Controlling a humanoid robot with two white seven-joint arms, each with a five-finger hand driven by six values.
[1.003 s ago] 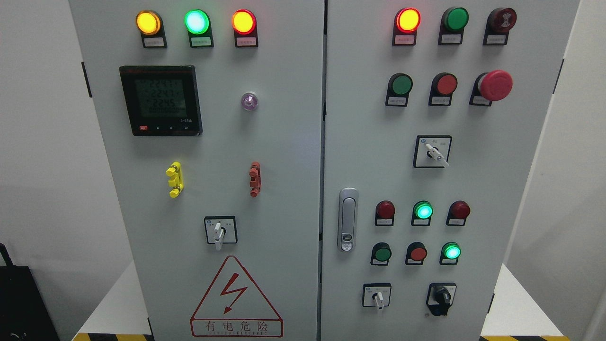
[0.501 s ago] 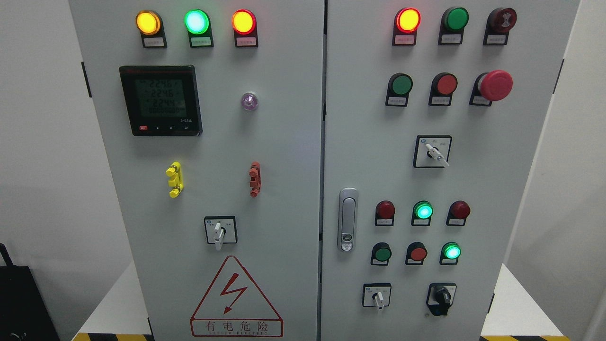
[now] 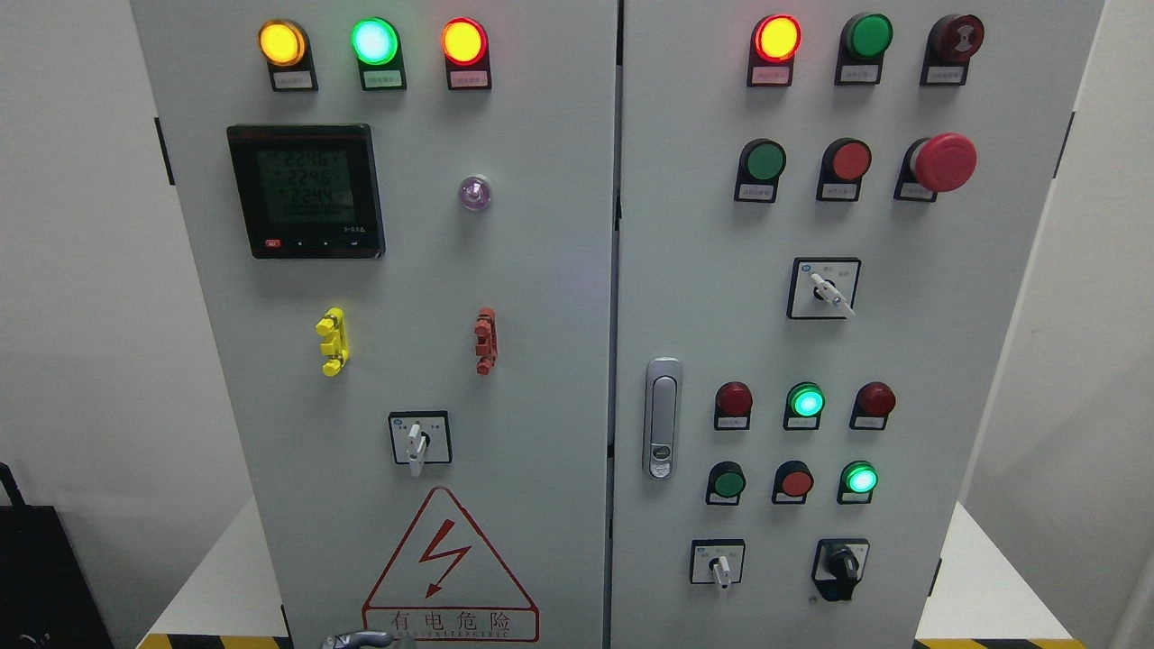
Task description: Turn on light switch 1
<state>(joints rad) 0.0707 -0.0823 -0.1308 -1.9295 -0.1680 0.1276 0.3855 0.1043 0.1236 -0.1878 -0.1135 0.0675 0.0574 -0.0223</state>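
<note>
The task looks barely begun; nothing on the cabinet (image 3: 541, 270) is being touched. On the left door the three lamps (image 3: 374, 41) glow and the meter (image 3: 306, 191) is lit; below sits a white selector (image 3: 415, 442), its lever pointing straight down, above the warning sign (image 3: 449, 568). At the bottom edge, left of the sign's base, a grey sliver of the left robot hand (image 3: 359, 640) shows; it is cut off by the frame, so I cannot tell whether it is open or closed; it lies well below the selector. On the right door are the upper selector (image 3: 822, 290), the lower selector (image 3: 718, 566) and a black knob (image 3: 840, 568). The labels are too small to read, so which one is light switch 1 cannot be told; the left-door selector, nearest the hand, seems likeliest. The reach and the turn are left; the right arm is out of sight.
</note>
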